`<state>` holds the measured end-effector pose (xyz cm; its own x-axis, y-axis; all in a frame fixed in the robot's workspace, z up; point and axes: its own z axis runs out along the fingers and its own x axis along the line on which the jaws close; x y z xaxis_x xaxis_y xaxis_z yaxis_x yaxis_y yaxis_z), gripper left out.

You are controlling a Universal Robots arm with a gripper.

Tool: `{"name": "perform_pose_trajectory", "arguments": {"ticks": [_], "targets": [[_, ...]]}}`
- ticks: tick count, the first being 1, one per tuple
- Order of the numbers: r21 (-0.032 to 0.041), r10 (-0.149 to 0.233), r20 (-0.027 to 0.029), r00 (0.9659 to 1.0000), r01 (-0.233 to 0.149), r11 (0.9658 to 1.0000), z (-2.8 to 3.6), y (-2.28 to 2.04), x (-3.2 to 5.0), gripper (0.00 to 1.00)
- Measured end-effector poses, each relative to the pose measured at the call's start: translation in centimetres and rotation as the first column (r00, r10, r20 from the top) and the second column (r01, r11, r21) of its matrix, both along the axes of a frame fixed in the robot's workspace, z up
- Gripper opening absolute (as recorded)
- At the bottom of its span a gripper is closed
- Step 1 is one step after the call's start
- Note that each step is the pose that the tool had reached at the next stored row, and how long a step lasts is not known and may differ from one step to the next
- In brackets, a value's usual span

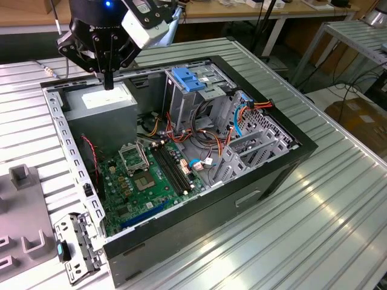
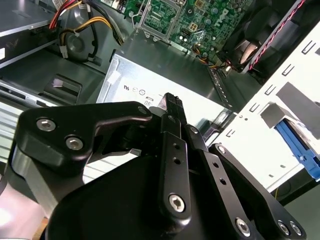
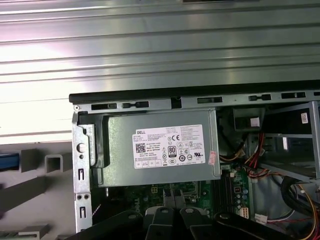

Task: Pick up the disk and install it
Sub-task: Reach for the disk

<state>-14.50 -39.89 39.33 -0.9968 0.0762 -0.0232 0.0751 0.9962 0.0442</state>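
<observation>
My gripper (image 1: 109,83) hangs over the grey power supply (image 1: 100,103) in the far corner of the open computer case (image 1: 242,199), at the exterior view's left. Its black fingers (image 2: 172,107) are shut against each other with nothing between them. A bright blue edge, which I take for the disk (image 2: 296,144), shows past the case's perforated side wall (image 2: 265,125). The first wrist view shows the same blue disk (image 3: 8,160) beside grey holders, outside the case and well away from my gripper.
Inside the case are the green motherboard (image 1: 145,181), a metal drive cage (image 1: 181,106) topped by a light-blue latch piece (image 1: 190,79), and red, orange and blue cables (image 1: 242,115). Grey holders (image 1: 21,175) and a metal bracket (image 1: 75,244) sit on the ribbed table.
</observation>
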Motion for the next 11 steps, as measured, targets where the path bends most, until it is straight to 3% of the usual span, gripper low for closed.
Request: {"name": "perform_pose_trajectory", "arguments": {"ticks": [11], "targets": [[0.0, 0.0, -0.0004, 1.0, 0.0, 1.0, 0.0, 0.0, -0.62, 0.11]]}}
